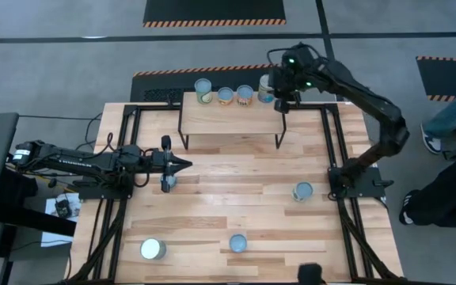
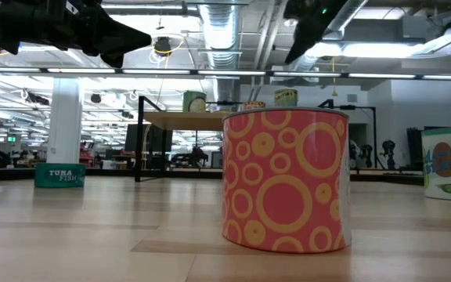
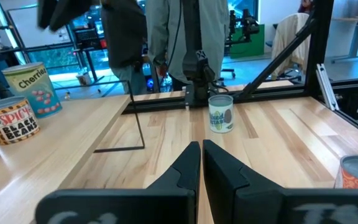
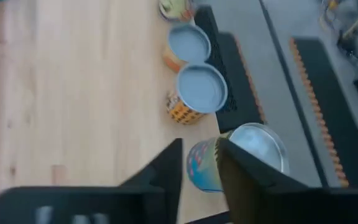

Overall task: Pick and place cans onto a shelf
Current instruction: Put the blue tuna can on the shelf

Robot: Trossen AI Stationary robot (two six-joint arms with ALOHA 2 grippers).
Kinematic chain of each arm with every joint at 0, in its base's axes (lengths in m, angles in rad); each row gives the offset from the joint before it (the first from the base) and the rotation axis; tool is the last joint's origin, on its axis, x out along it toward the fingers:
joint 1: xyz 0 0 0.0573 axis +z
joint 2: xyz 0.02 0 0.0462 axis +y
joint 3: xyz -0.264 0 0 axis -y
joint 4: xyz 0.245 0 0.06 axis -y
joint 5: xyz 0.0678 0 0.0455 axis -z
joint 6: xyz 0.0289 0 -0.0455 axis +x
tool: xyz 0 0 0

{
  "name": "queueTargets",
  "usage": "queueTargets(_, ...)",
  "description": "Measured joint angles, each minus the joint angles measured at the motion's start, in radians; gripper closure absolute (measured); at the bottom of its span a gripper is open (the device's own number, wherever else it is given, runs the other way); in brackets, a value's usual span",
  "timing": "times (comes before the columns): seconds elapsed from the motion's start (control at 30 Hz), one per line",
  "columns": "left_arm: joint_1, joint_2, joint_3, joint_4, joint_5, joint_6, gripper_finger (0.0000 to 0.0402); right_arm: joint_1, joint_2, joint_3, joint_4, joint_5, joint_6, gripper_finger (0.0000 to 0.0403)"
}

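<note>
Up high, the right gripper (image 1: 274, 93) is by a round shiny tin can (image 4: 238, 155) on the wooden shelf (image 1: 228, 119). The left gripper (image 3: 201, 163) has its jaws nearly closed, holding nothing.

Readable labels on the cans

A low teal can (image 2: 59, 175) on the table reads "TUNA FISH". In the left wrist view, a red-labelled can (image 3: 10, 121) reads "SPICY BLACK BEANS", and the taller can (image 3: 33, 89) beside it reads "Cherries". The label on the small can (image 3: 220, 113) ahead cannot be made out.

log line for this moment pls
shelf: four cans at back edge | right gripper: over rightmost shelf can | left gripper: shut, mid-table | table: four cans
</note>
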Motion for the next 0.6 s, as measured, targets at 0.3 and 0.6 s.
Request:
queueTargets(0.3, 0.000, 0.000, 0.000, -0.001, 0.000, 0.008, 0.0393, 0.025, -0.280, -0.430, 0.360, -0.160, 0.057, 0.0384)
queueTargets(0.6, -0.001, 0.044, 0.000, 0.004, -0.026, 0.012, 0.0393, 0.137, -0.515, -0.964, 1.009, -0.159, 0.170, 0.0395)
